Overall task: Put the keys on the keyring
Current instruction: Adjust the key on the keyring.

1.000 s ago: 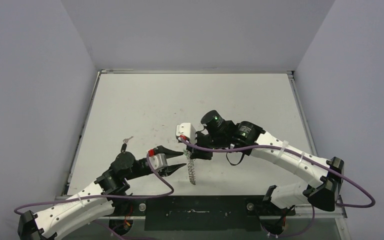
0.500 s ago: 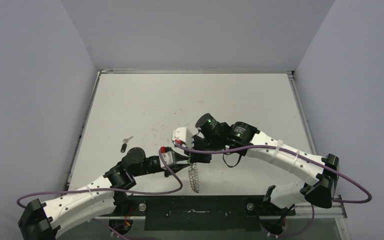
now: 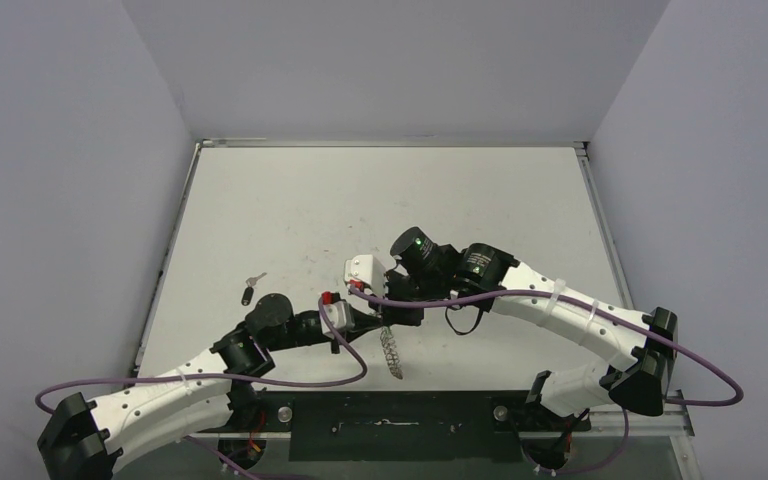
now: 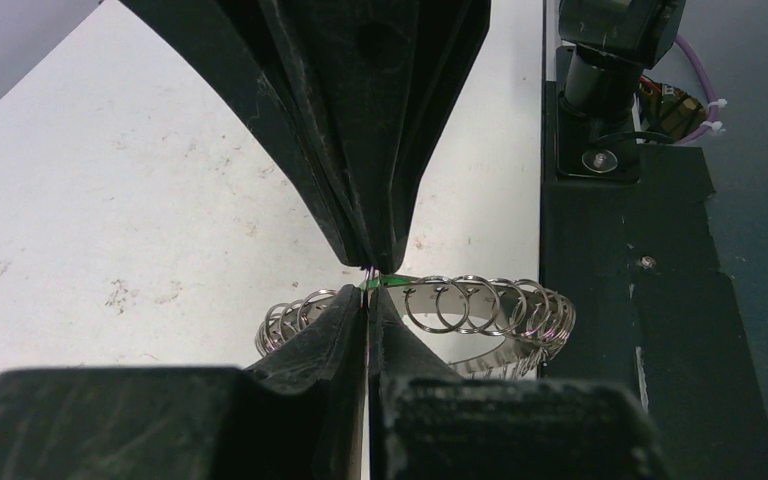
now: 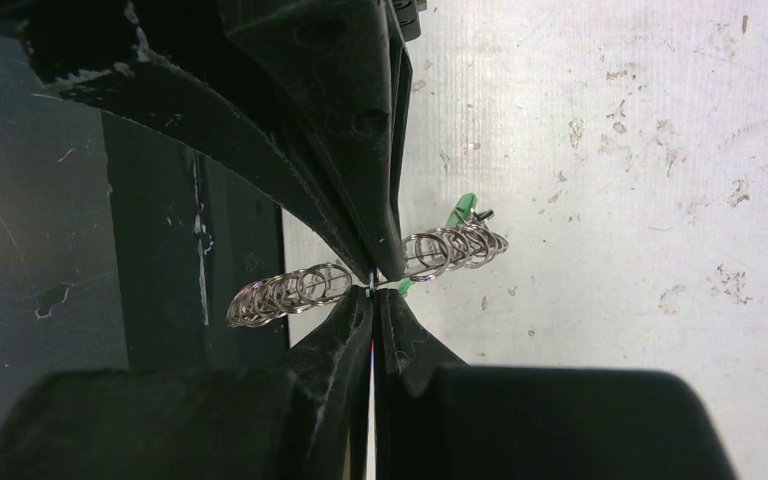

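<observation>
Both tools meet tip to tip above the desk's (image 3: 360, 200) near edge. Right tool (image 3: 387, 320) is pinched tight on the keyring (image 3: 391, 352), which hangs tilted below the tips, off the desk. Left tool (image 3: 370, 320) is also closed flat, tips against the ring rim right where the right tool grips; can't tell if it pinches the ring, a key, or nothing. Green key (image 5: 463, 208) shows only as slivers among the ring's loops, shape hidden. Black key (image 3: 247, 296) and silver key (image 3: 255, 279) lie touching on the desk, well left of the tools, tiny and hard to make out.
</observation>
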Action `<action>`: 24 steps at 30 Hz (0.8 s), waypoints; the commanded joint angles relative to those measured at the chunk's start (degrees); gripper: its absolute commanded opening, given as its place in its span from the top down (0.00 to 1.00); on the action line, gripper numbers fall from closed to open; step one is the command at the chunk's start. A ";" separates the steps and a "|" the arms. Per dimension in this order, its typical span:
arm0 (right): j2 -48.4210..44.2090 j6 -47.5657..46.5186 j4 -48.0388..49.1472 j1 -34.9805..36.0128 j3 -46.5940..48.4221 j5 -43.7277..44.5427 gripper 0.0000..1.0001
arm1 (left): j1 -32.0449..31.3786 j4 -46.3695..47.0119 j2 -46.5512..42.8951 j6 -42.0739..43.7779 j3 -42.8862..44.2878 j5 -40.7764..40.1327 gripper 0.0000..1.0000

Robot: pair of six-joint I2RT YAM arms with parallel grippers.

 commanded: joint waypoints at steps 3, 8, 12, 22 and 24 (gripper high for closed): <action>-0.17 0.05 2.76 0.30 2.24 2.45 1.00 | -0.16 5.60 -0.09 -1.70 1.78 1.01 1.00; -1.92 0.05 5.46 -0.08 0.25 1.93 1.00 | -0.16 7.98 -0.85 -2.76 0.56 0.62 1.00; -1.78 0.06 5.12 -0.09 0.36 1.43 1.00 | -0.17 7.90 -0.95 -2.92 0.68 0.42 0.83; -1.74 0.14 4.85 -0.03 0.41 1.20 1.00 | -0.24 8.06 0.14 -2.51 0.95 1.43 1.00; -1.96 0.14 5.07 -0.13 0.33 1.46 1.00 | -0.16 7.53 0.15 -2.35 0.90 1.44 1.00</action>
